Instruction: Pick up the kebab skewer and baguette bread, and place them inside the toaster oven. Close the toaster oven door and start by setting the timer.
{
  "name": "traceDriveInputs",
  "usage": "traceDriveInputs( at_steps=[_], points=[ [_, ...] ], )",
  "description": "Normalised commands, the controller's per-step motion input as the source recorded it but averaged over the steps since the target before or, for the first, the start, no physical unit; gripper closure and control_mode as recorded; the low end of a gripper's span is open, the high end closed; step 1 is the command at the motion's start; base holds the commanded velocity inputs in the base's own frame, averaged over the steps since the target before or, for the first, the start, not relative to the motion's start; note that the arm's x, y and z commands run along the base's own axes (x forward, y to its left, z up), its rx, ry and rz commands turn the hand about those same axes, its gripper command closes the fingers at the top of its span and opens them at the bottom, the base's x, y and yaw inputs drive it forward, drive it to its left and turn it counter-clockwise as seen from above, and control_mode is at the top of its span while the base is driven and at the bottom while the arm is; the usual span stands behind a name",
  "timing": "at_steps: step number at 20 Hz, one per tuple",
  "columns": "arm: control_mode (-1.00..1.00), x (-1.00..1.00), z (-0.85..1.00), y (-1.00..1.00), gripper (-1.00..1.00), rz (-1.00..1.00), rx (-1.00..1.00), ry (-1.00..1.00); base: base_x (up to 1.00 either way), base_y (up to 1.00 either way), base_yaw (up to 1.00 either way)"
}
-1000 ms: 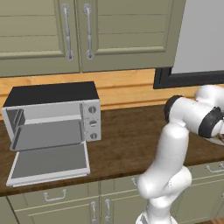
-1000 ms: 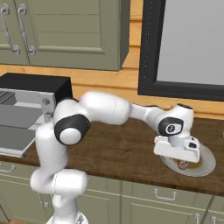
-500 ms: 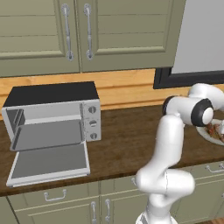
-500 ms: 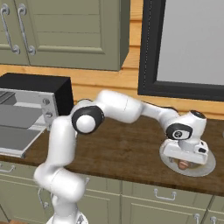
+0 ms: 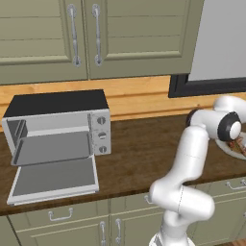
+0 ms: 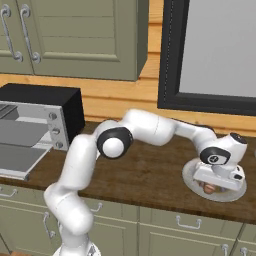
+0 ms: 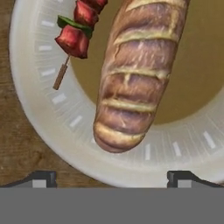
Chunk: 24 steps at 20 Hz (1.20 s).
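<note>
The table (image 5: 139, 149) is a dark brown wood-grain top running across the middle of both base views, with olive-green drawer fronts (image 5: 60, 218) and silver pulls below it. Behind it a band of light orange wood panelling (image 5: 139, 93) lines the wall, and olive upper cabinets (image 5: 96, 36) with long silver handles fill the upper left of the left base view. A black-framed pale grey panel (image 6: 215, 50) takes the upper right of the right base view.

The toaster oven (image 5: 57, 127) stands at the left of the left base view, black on top, with three knobs down its silver front. The toaster oven door (image 5: 54, 178) hangs open, dropped flat toward the table's front edge.

At the lower right of the right base view a round pale plate (image 6: 189, 176) lies on the table, and the pincer (image 6: 216, 186) hangs low over it. In the hand view, the baguette bread (image 7: 133, 74) lies on the plate's tan centre and white rim, running from top to lower middle. The kebab skewer (image 7: 76, 33) lies just beside it at the upper left, its bare stick end on the rim. The two finger tips (image 7: 41, 178) sit wide apart at the bottom edge, gripping nothing.
</note>
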Motion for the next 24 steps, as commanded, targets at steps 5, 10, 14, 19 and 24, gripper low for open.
traceDriveInputs(
  at_steps=[5,10,14,19,24],
  points=[
    [-1.00,0.11,-0.20,0.00,-1.00,0.03,-0.01,-0.02,0.00,0.00,0.00],
    [-1.00,0.18,-0.33,0.06,-1.00,0.00,-0.03,0.00,0.00,0.00,0.00],
    [-1.00,0.41,-0.06,0.17,-1.00,0.00,-0.03,0.00,0.00,0.00,0.00],
    [-1.00,0.12,-0.24,0.00,-1.00,0.00,-0.03,0.00,0.00,0.00,0.00],
    [-1.00,0.00,-0.12,0.00,-1.00,0.00,-0.05,0.00,0.00,0.00,0.00]
  ],
)
